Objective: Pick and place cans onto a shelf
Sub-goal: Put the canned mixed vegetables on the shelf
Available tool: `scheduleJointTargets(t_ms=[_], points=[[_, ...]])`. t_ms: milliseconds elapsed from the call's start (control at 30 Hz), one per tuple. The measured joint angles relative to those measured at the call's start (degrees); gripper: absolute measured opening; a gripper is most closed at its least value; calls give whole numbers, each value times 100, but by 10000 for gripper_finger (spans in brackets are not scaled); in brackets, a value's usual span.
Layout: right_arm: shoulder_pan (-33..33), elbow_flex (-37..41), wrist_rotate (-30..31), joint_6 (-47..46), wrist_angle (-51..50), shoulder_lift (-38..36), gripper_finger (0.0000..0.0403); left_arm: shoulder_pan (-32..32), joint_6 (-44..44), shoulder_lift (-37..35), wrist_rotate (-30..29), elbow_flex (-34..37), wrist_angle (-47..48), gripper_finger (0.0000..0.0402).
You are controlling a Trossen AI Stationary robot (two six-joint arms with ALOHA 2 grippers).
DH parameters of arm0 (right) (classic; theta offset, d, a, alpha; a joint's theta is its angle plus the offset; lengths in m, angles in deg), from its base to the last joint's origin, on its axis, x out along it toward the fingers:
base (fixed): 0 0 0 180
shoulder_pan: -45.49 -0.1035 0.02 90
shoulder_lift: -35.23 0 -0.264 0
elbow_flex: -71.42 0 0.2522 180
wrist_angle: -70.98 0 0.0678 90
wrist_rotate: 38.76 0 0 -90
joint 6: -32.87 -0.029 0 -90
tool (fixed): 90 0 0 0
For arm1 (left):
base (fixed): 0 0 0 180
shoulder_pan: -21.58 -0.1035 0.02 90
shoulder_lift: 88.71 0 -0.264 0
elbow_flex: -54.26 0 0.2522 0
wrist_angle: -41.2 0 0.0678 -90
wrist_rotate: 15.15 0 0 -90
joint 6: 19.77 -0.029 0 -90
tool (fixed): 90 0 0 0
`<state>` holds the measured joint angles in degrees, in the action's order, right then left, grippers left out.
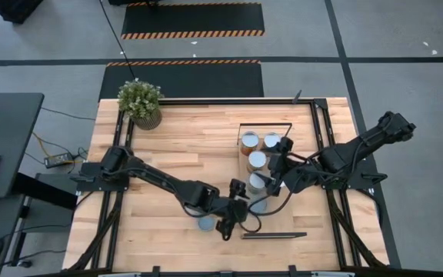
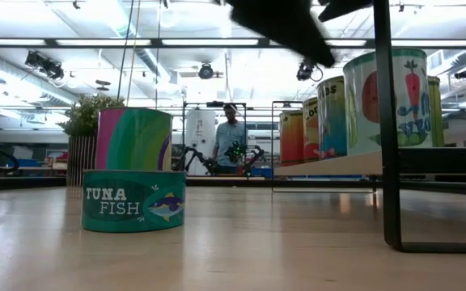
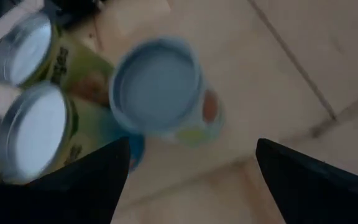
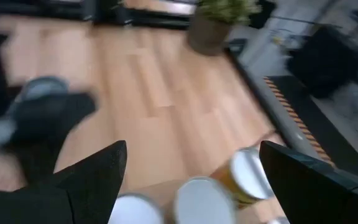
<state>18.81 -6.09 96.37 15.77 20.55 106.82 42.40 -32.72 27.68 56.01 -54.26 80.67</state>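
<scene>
Left hand (image 1: 233, 219): fingers spread, empty, poised over an upright can (image 3: 160, 87).
Can: on the shelf, directly beneath, axis vertical.
Shelf (image 1: 271, 235): below; cans stand on it.
Right hand (image 1: 277, 171): fingers apart, above the shelf's cans.

Silver-topped cans (image 1: 257, 151) stand upright on the light-wood shelf (image 1: 302, 165); one tuna can (image 2: 133, 200) sits on the tabletop.

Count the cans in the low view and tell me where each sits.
7. The tuna fish can sits on the table, a taller can behind it. Five stand on the shelf: nearest, one behind, three farther back.
</scene>
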Motion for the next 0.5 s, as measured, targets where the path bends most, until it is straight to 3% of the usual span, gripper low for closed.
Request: scheduleJointTargets(t_ms=[233, 500], points=[[-66, 382, -1471, 364, 787, 31, 375, -12, 185, -505, -235, 51, 860, 319], [-457, 385, -1735, 380, 778, 814, 375, 40, 808, -1142, -627, 1281, 795, 272]])
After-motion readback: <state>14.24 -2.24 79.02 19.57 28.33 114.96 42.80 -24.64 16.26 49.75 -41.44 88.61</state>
